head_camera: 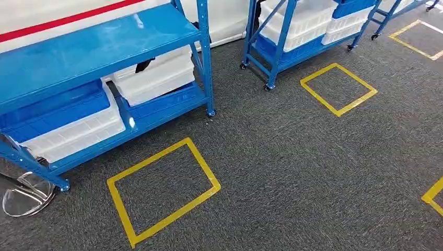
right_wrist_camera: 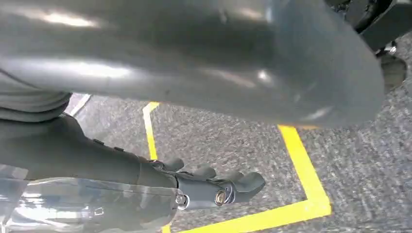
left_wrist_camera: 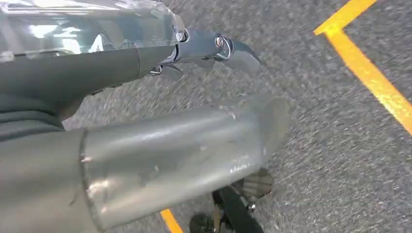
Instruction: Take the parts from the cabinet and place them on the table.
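Grey carpet (head_camera: 313, 157) spreads wide, and on it stands the blue cabinet (head_camera: 78, 52), its lower shelves carrying white bins (head_camera: 156, 78) and a blue bin (head_camera: 52, 107); any parts inside them are too hidden to make out. A second blue rack (head_camera: 292, 31) with white bins stands well apart from the cabinet, beyond its far post. Just in front of the cabinet lies a yellow tape square (head_camera: 162, 191). The left hand (left_wrist_camera: 209, 51) hangs over the carpet, fingers seemingly loose and holding nothing, though blur hinders. The right hand (right_wrist_camera: 214, 187) hangs likewise, fingers apart, empty.
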Robot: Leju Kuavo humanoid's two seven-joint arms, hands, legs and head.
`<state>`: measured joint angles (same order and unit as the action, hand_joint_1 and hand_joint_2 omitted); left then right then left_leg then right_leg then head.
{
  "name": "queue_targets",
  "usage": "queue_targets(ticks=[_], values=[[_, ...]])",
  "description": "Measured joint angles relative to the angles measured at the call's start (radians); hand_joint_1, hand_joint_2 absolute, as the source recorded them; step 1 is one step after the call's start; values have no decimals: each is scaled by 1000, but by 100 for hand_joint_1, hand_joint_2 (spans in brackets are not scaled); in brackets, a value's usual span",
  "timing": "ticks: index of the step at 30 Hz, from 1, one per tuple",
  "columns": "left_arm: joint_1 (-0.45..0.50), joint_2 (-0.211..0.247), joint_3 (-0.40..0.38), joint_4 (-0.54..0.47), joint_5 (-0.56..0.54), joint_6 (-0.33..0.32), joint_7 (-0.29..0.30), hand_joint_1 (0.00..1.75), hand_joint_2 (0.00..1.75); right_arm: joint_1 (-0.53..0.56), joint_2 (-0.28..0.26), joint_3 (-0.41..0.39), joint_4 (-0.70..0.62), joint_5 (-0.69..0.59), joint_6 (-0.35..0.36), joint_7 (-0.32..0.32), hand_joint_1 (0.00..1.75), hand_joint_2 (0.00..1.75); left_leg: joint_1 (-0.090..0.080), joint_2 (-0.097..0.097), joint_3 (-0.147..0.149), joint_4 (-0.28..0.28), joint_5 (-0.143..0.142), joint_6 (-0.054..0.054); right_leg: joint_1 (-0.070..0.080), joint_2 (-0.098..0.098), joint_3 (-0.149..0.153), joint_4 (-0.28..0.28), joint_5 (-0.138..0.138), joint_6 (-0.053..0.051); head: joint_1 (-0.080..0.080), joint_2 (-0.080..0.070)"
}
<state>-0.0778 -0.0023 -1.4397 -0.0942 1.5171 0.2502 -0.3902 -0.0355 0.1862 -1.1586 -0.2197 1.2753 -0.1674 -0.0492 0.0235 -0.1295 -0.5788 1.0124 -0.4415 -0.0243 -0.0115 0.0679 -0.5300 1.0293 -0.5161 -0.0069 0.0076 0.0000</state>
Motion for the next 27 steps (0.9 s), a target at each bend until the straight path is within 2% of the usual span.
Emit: queue_targets(ticks=[1,2,3,4,5,6,7,8,9,10,11,12,13,16,17,18,19,20,21,22,23,24,25,26,27], values=[[4,0,-2,0,0,0,1,0,0,-2,0,-4,0,-5,6,-4,0,0,1,-12,-5,-4,4,-9,-2,-13,2,-6,5,-8,2,0],[6,1,-2,0,0,0,2,0,0,-2,0,-8,0,-9,13,-7,0,0,4,5,-6,9,-4,-10,-9,-34,4,-17,13,-19,0,0],[6,1,-3,0,0,-1,3,0,0,0,0,-11,0,-10,15,-8,0,0,-5,61,-21,39,-31,-10,-7,-43,4,-21,14,-25,-4,0],[2,1,-4,0,0,0,3,0,0,2,0,-16,0,-13,16,-11,0,0,-4,92,-51,101,-71,-11,-3,-59,3,-21,15,-32,-12,0],[-2,3,-5,0,0,0,3,0,0,3,0,-19,0,-13,16,-13,0,0,-4,110,-89,188,-117,-12,1,-77,1,-20,14,-34,-14,0],[-3,5,-5,0,1,0,2,0,0,4,0,-20,0,-13,16,-16,0,0,-4,115,-118,260,-147,-14,5,-94,-1,-20,14,-35,-13,0],[-3,5,-6,0,1,1,0,0,0,4,0,-22,0,-13,14,-18,0,0,-4,119,-133,306,-158,-15,7,-110,-2,-19,13,-36,-14,0],[0,6,-6,0,3,1,-2,0,0,3,0,-26,0,-13,12,-23,0,0,-4,122,-122,299,-145,-15,9,-125,-2,-18,13,-37,-14,0],[1,8,-7,0,6,3,-5,0,0,1,0,-27,0,-13,8,-31,0,0,-4,125,-91,250,-115,-13,10,-139,-2,-16,11,-37,-14,0],[1,10,-7,0,10,3,-8,0,0,0,0,-28,0,-14,6,-37,0,0,-4,134,-44,169,-78,-11,11,-151,0,-14,10,-36,-14,0],[-1,14,-7,0,12,3,-11,0,0,-2,0,-30,0,-14,5,-40,0,0,-6,157,16,68,-38,-5,12,-165,1,-11,7,-34,-14,0],[-4,16,-7,0,13,3,-13,0,0,-4,0,-33,0,-14,5,-42,0,0,-13,212,44,7,-47,3,15,-175,2,-9,5,-31,-14,0],[-9,20,-8,0,15,3,-16,0,0,-4,-1,-35,0,-15,1,-49,0,0,-20,203,43,2,-41,12,20,-186,2,-5,1,-24,-11,0],[-2,26,-8,0,19,8,-31,0,0,-16,-8,-43,0,-20,-11,-77,0,0,-24,172,35,1,-37,21,17,-210,9,-10,3,-12,-10,0],[-2,29,-8,1,19,10,-36,0,0,-18,-11,-45,0,-26,-14,-90,0,0,-13,160,44,-12,-28,29,21,-213,9,-7,-2,-6,-10,0],[-4,30,-9,1,20,11,-45,0,0,-17,-23,-48,-2,-30,-15,-103,0,0,-10,151,44,-17,-20,32,13,-147,3,14,-22,5,-7,0],[-9,32,-9,1,21,11,-50,0,0,-16,-25,-51,-2,-36,-13,-115,0,0,-9,142,38,-17,-17,38,9,-107,-21,65,-62,7,-5,0],[-16,35,-10,1,22,11,-55,0,0,-16,-32,-55,-1,-42,-11,-128,0,0,-9,129,33,-16,-13,42,4,-87,-57,141,-105,10,-4,0],[-20,38,-11,1,22,11,-60,0,0,-15,-39,-61,-2,-50,-9,-143,0,0,-9,117,29,-16,-11,43,2,-78,-91,213,-136,12,-5,0],[-21,39,-13,1,22,11,-64,0,0,-16,-45,-67,-2,-56,-4,-156,0,0,-9,103,26,-15,-9,42,0,-75,-116,266,-150,15,-4,0],[-21,42,-16,1,22,11,-65,0,0,-17,-53,-72,-2,-62,-3,-169,0,0,-9,88,25,-14,-8,40,-3,-74,-121,276,-138,17,-4,0],[-19,43,-19,1,22,11,-66,0,0,-18,-59,-76,-2,-67,1,-183,0,0,-7,72,25,-12,-7,38,-6,-73,-104,237,-101,18,-4,0],[-20,45,-22,1,22,11,-68,0,0,-19,-65,-78,-2,-69,3,-193,0,0,-4,55,25,-9,-6,35,-10,-64,-69,165,-52,20,-5,0],[-22,47,-25,1,22,11,-69,0,0,-20,-69,-80,-2,-71,5,-198,0,0,-2,41,24,-4,-8,30,-15,-41,-31,82,-7,21,-4,0],[-25,48,-28,1,22,11,-71,0,0,-18,-71,-84,-2,-71,5,-203,0,0,0,32,17,1,-10,24,-22,12,-6,19,8,22,-3,0]])
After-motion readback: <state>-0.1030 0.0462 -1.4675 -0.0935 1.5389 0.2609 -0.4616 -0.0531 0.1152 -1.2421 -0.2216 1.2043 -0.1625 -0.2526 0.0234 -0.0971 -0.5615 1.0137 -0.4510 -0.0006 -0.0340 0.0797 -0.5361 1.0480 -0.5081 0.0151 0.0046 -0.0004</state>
